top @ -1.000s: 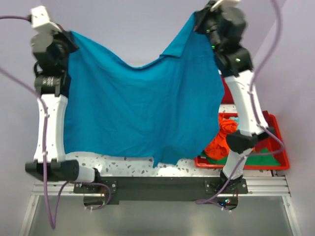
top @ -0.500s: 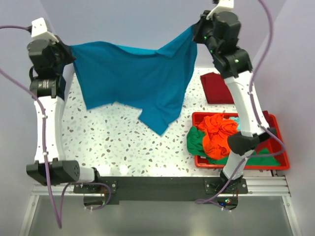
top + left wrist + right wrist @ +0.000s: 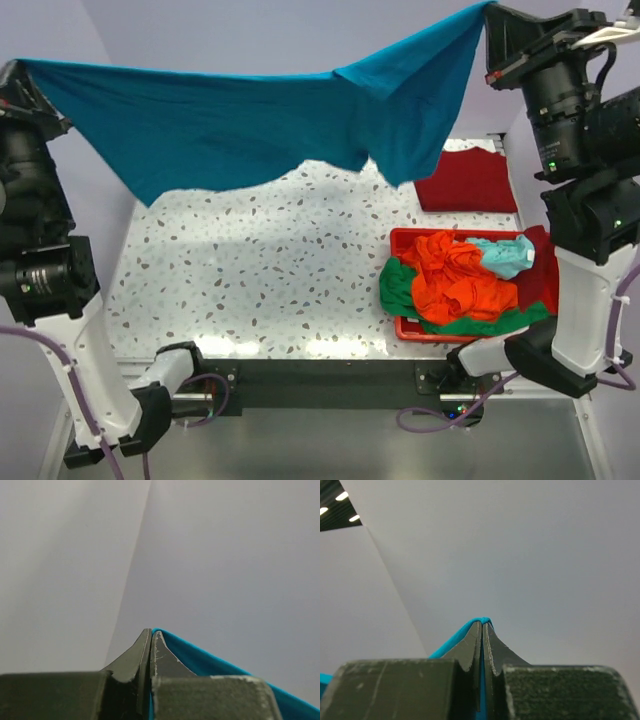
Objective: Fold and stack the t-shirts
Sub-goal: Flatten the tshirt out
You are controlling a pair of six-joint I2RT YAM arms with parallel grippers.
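L+R tools (image 3: 151,632) (image 3: 482,624) tight on teal tee (image 3: 230,120)

Spreads the left gripper (image 3: 151,634) and the right gripper (image 3: 482,626) much farther apart than a second ago, out to the upper corners of the overhead view. Pulls the teal-blue t-shirt (image 3: 250,120) from a low-hanging curtain into a high, stretched band, hem lifted away. Uncovers most of the table (image 3: 250,270), the dark red t-shirt (image 3: 470,182) at back right and the whole red bin (image 3: 405,325).
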